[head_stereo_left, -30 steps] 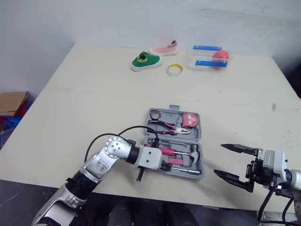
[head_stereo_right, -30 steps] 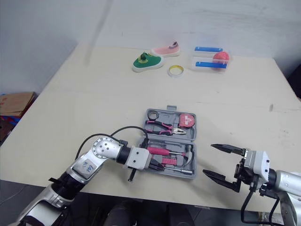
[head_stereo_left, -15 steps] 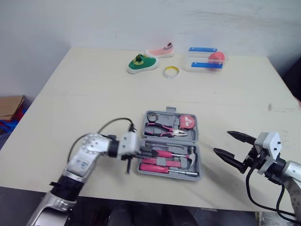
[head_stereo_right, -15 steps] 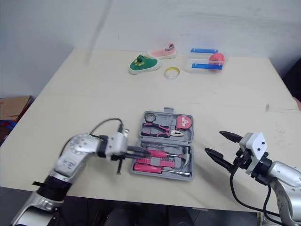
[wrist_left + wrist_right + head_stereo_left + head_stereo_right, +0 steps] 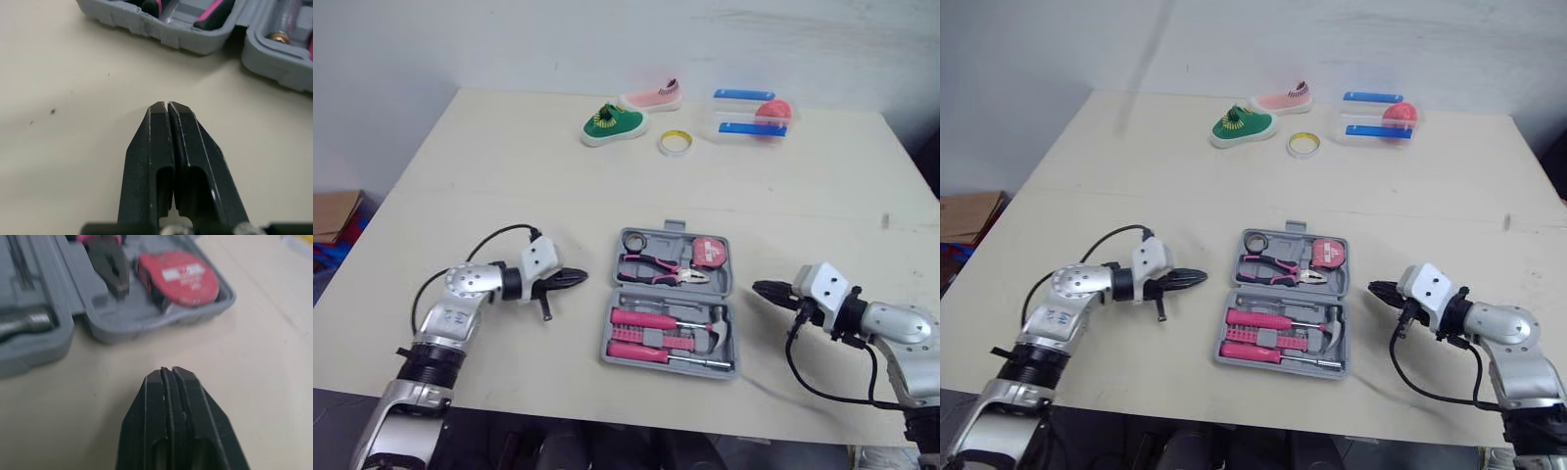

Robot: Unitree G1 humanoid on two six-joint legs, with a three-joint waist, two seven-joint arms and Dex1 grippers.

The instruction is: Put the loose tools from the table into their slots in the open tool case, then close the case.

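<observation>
Big pale-beige table (image 5: 509,176) w/ matte top, a few small dark specks on it, spans the foreground. Behind it a plain off-white wall (image 5: 607,39), scuffed in places, w/ a faint grey diagonal streak (image 5: 1148,61) upper left. Left of table, a brown cardboard box (image 5: 335,213) sits on greyish floor (image 5: 321,284). Dark area past table's right edge. Light soft & even, shadows weak

Wears rounded silver shells on left arm (image 5: 465,286) and right arm (image 5: 899,326), carries white wrist blocks (image 5: 536,258), loops thin black cables (image 5: 504,230) outside, ends in matte black tapered left gripper (image 5: 578,278) and right gripper (image 5: 759,288).
</observation>
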